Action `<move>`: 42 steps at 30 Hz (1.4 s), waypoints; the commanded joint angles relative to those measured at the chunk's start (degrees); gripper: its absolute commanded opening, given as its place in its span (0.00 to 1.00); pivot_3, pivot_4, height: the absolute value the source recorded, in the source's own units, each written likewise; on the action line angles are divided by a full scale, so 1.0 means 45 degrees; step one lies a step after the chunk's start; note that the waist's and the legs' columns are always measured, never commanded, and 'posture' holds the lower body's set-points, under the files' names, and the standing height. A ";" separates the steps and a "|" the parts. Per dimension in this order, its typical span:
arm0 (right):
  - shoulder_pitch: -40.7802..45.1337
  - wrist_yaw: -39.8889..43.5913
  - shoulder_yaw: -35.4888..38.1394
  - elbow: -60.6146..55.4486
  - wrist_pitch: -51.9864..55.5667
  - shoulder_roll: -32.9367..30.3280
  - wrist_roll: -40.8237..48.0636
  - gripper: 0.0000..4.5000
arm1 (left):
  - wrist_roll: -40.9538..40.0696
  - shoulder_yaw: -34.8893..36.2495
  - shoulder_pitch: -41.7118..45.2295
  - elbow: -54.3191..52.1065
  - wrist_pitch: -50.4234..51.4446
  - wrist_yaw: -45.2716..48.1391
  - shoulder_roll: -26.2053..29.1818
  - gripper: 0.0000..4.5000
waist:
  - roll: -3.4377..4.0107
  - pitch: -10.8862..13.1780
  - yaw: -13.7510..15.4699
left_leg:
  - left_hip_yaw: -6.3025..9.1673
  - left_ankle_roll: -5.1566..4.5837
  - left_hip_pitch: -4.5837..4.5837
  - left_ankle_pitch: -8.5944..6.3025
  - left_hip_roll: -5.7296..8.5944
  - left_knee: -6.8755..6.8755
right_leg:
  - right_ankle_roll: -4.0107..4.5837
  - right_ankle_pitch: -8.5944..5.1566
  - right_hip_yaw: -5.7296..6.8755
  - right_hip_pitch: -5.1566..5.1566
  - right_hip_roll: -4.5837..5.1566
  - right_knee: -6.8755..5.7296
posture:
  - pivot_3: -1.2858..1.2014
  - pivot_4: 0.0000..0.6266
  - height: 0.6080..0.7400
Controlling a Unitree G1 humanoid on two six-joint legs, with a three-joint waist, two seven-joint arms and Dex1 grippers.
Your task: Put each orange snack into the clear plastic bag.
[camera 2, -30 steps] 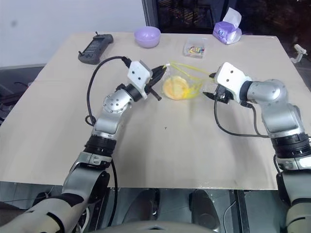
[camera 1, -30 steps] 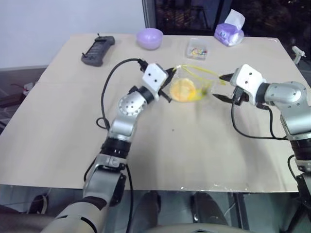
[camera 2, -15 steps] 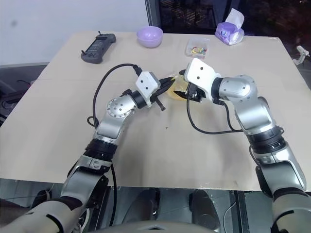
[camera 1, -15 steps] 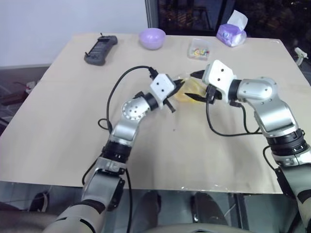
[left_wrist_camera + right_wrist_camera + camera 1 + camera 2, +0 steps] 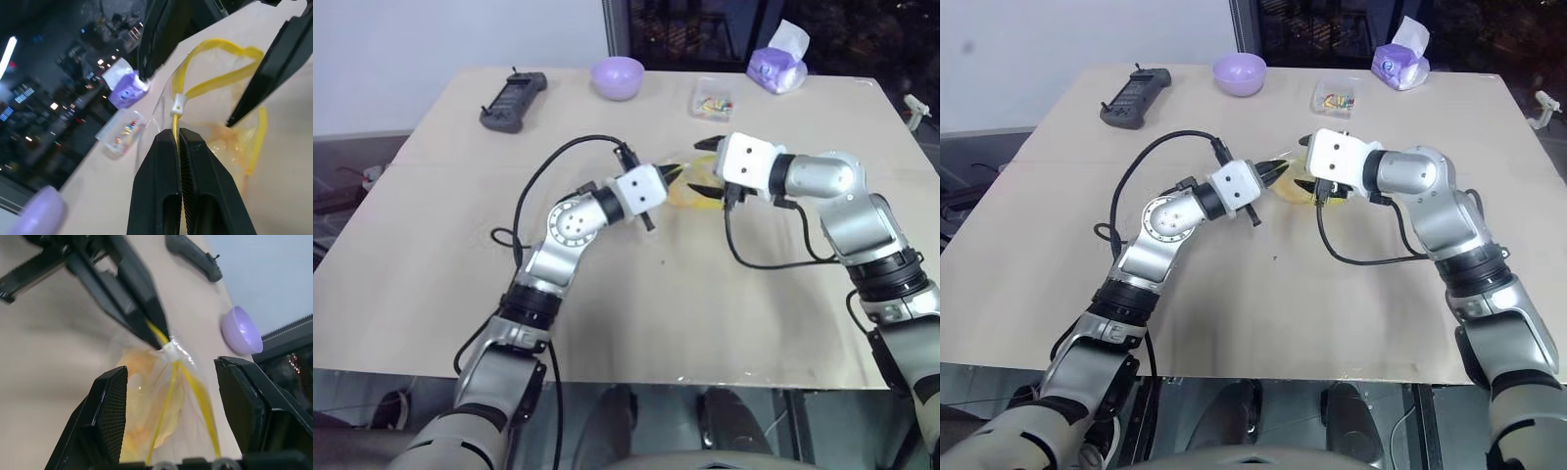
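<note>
With the left gripper [image 5: 178, 139] pinched tight on the clear plastic bag [image 5: 215, 112] by its yellow strip, the partly open, empty right gripper [image 5: 168, 377] should grab the other side near the table's [image 5: 460, 245] far edge, keeping the orange snack [image 5: 142, 396] inside.

The clear plastic bag [image 5: 161, 396] is showing glossy, wrinkled film with a yellow seal strip. The bench [image 5: 440, 245] is presenting a matt, smooth beige surface.
</note>
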State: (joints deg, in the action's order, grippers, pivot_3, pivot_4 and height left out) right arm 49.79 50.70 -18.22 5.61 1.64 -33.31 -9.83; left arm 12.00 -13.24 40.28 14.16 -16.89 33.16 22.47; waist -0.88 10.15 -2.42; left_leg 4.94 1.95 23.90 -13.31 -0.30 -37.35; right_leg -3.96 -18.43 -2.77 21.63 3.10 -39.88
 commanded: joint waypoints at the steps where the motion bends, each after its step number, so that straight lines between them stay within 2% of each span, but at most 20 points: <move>1: 0.0226 -0.0118 0.0165 -0.0102 -0.0441 0.0015 -0.0211 0.69 | 0.0546 -0.0166 0.0164 -0.0209 -0.0854 -0.0377 0.0157 0.00 | 0.0000 0.0000 0.0003 | 0.0001 0.0000 0.0000 0.0000 0.0000 0.0000 | 0.0000 0.0000 0.0001 0.0000 0.0000 0.0001 | 0.52 0.24 1.00; 5: 0.0183 -0.0230 0.0156 0.0063 -0.0640 0.0027 -0.0564 0.69 | 0.1312 -0.0481 0.0099 -0.0267 -0.1578 -0.0565 0.0436 0.00 | 0.0000 0.0000 0.0002 | 0.0000 0.0000 0.0000 0.0000 0.0000 0.0000 | 0.0000 0.0000 0.0000 0.0000 0.0000 0.0000 | 0.52 0.24 1.00; 8: 0.0157 -0.0184 0.0244 -0.0024 -0.0641 0.0110 -0.0522 0.50 | 0.1296 -0.0464 0.0031 -0.0145 -0.1584 -0.0594 0.0429 0.00 | 0.0000 0.0000 -0.0001 | 0.0000 -0.0001 0.0000 0.0000 0.0000 0.0002 | 0.0000 0.0000 0.0000 0.0001 0.0000 0.0000 | 0.52 0.24 1.00; 12: 0.0118 -0.0139 0.0283 -0.0207 -0.0559 0.0176 -0.0488 0.12 | 0.1088 -0.0369 0.0048 -0.0073 -0.1426 -0.0612 0.0350 0.00 | 0.0001 0.0000 0.0002 | 0.0001 -0.0001 0.0000 0.0000 0.0000 0.0002 | 0.0000 0.0000 0.0000 0.0000 0.0000 0.0000 | 0.52 0.24 1.00; 37: -0.0127 0.0179 0.0145 -0.0619 -0.1140 0.0035 -0.0803 0.12 | 0.0515 -0.0275 0.0097 0.0035 -0.0831 -0.0403 0.0161 0.00 | 0.0001 0.0000 -0.0004 | 0.0002 -0.0001 -0.0001 0.0000 0.0000 0.0002 | 0.0000 0.0000 0.0002 0.0000 -0.0001 -0.0001 | 0.52 0.24 1.00; 39: -0.0131 0.0191 0.0147 -0.0594 -0.1163 0.0046 -0.0811 0.00 | 0.0516 -0.0280 0.0099 0.0052 -0.0834 -0.0403 0.0149 0.00 | 0.0001 0.0000 -0.0003 | 0.0001 -0.0001 0.0000 0.0000 0.0000 0.0001 | 0.0000 0.0000 0.0001 0.0000 0.0000 -0.0001 | 0.52 0.24 1.00; 42: -0.0144 0.0141 0.0178 -0.0584 -0.1061 0.0070 -0.0891 0.00 | 0.0511 -0.0267 0.0096 0.0046 -0.0833 -0.0395 0.0140 0.00 | 0.0001 0.0000 -0.0002 | 0.0002 -0.0001 -0.0001 0.0000 0.0000 0.0001 | 0.0000 0.0000 0.0002 0.0000 -0.0001 -0.0001 | 0.52 0.24 1.00</move>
State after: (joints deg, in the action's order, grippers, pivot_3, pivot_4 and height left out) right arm 48.74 51.69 -18.25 4.87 -2.75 -32.74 -13.83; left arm 15.44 -15.22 40.27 15.18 -20.52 31.42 23.30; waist -0.88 10.15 -2.43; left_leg 4.95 1.95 23.89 -13.32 -0.30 -37.35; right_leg -3.96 -18.43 -2.77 21.63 3.10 -39.89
